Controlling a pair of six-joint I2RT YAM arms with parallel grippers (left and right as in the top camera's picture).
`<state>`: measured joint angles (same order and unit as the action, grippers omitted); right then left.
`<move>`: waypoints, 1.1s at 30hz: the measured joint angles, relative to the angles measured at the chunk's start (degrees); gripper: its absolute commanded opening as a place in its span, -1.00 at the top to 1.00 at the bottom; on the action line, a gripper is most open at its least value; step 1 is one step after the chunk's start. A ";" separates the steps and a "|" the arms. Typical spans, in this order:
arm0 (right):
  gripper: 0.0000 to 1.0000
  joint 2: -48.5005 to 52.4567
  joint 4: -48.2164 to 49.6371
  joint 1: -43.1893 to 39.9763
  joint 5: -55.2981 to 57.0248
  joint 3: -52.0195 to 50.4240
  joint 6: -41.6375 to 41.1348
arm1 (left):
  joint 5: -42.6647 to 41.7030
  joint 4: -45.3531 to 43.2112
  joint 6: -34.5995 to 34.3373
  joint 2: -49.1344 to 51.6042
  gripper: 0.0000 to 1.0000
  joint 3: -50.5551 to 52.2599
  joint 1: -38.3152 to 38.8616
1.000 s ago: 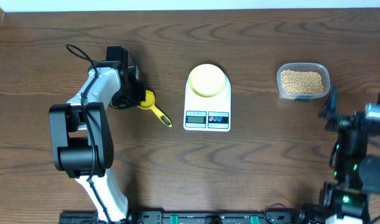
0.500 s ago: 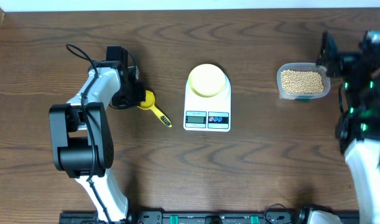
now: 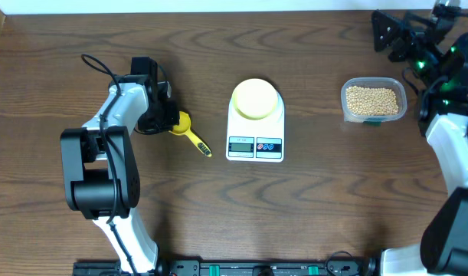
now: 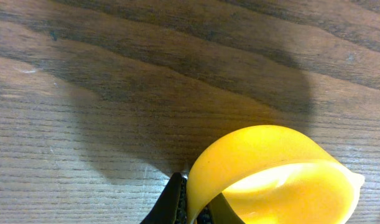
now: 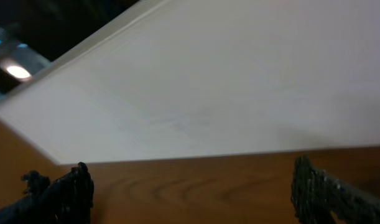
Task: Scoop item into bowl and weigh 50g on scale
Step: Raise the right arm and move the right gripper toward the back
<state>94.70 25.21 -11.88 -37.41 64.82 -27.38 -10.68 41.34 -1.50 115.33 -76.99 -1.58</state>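
While the bowl (image 3: 256, 99) sits empty on the scale (image 3: 255, 130) and beans (image 3: 372, 100) fill the tub (image 3: 404, 98), left jaws pinch the scoop (image 3: 194, 138); right jaws spread, empty; nothing weighed yet.

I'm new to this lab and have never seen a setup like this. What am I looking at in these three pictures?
A robot with two arms works at a wooden table. The wide picture is taken from above. The other two come from small cameras on each arm's wrist.

On the table stands a white kitchen scale with a pale yellow bowl on it. A clear tub of beans is on one side and a yellow scoop on the other.

The left end effector is shut on the scoop's cup, which its camera shows close up. The right end effector is open and empty, raised near the table's far edge. Its camera sees a white surface and its own spread fingers.
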 measured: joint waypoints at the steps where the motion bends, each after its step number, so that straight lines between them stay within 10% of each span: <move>1: -0.99 0.59 0.02 0.00 -1.09 0.42 -1.22 | 0.02 -0.02 0.00 0.00 0.85 0.00 0.00; 33: -0.98 23.67 25.35 15.19 -23.56 5.66 -15.67 | 0.02 -1.86 -0.28 0.00 0.85 0.00 0.00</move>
<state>118.37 50.57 3.31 -60.97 70.48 -43.05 -10.66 39.48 -1.78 115.33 -76.99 -1.58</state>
